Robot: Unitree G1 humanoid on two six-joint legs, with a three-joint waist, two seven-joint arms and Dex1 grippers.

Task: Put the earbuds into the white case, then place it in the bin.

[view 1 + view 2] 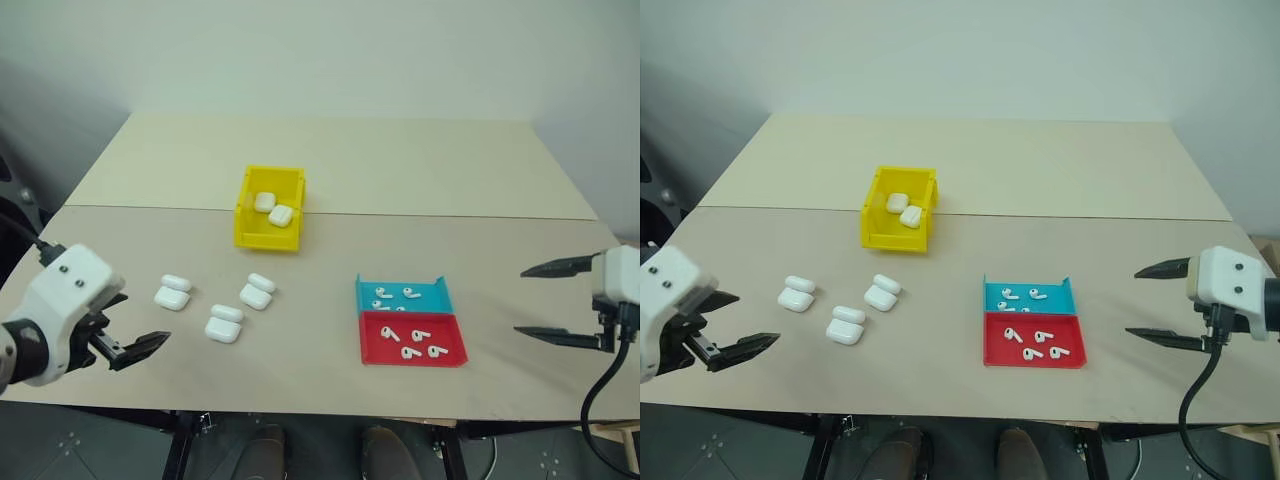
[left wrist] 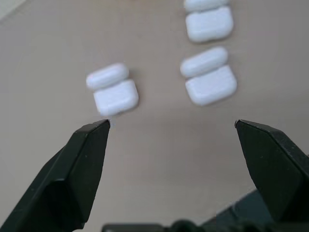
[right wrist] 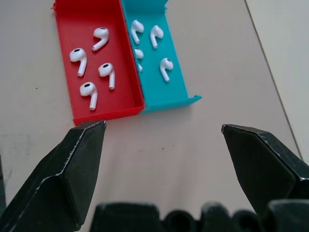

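Both grippers' jaws are spread and empty: left gripper (image 1: 140, 350) near three open white cases (image 1: 222, 324), right gripper (image 1: 548, 302) beside the red tray (image 1: 371, 352) and teal tray (image 1: 364, 293) holding earbuds (image 1: 410, 333). Such tiny, glossy earbuds may slip when pinched. The yellow bin (image 1: 246, 226) sits farther back.

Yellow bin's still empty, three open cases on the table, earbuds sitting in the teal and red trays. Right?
Not quite: the yellow bin is not empty. The left eye view shows two white cases already lying inside it. The rest holds: three open cases lie on the table, and earbuds sit in the teal tray and red tray.
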